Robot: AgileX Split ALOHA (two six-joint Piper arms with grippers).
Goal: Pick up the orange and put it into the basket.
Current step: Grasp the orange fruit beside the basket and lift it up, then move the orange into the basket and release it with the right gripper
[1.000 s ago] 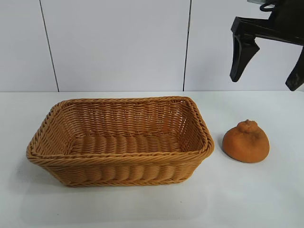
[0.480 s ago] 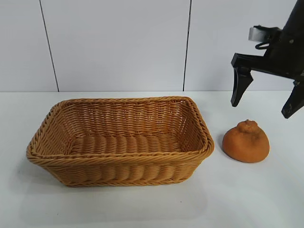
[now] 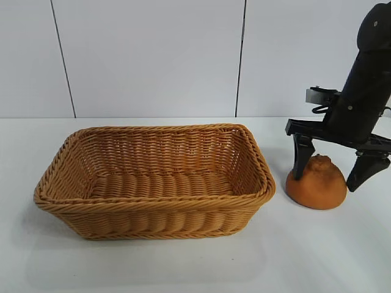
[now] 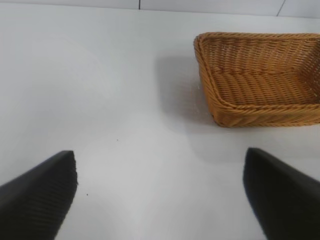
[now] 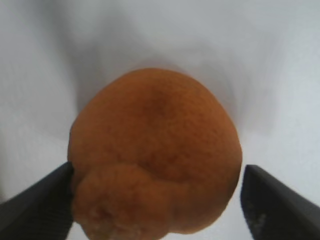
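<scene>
From the exterior view, one basket point(image 3: 153, 183) sits on the white table point(image 3: 183, 268), wicker, rectangular, and nothing lies inside it, just bare weave across the floor. One orange point(image 3: 316, 183) rests on the table just beside the basket's right end, knobbly bump up. The right gripper point(image 3: 333, 171) points down over the fruit, one finger on each side of it; the left-hand finger point(image 3: 300, 155) sits against the orange's upper flank, the other stands a little off it, so the jaws straddle the fruit without a closed grip, and the orange is on the table, not lifted. Over to the left wrist view: the left gripper point(image 4: 160, 200) hangs above bare table with its two dark fingers point(image 4: 37, 200) spread wide, nothing between them, and one corner of the basket point(image 4: 260, 80) shows farther off, empty in the part on view. Now the right wrist view: the orange point(image 5: 155, 155) fills the middle, bump nearest the camera, and the right gripper point(image 5: 155, 200) flanks it, one fingertip point(image 5: 40, 205) touching the skin, the other apart.
</scene>
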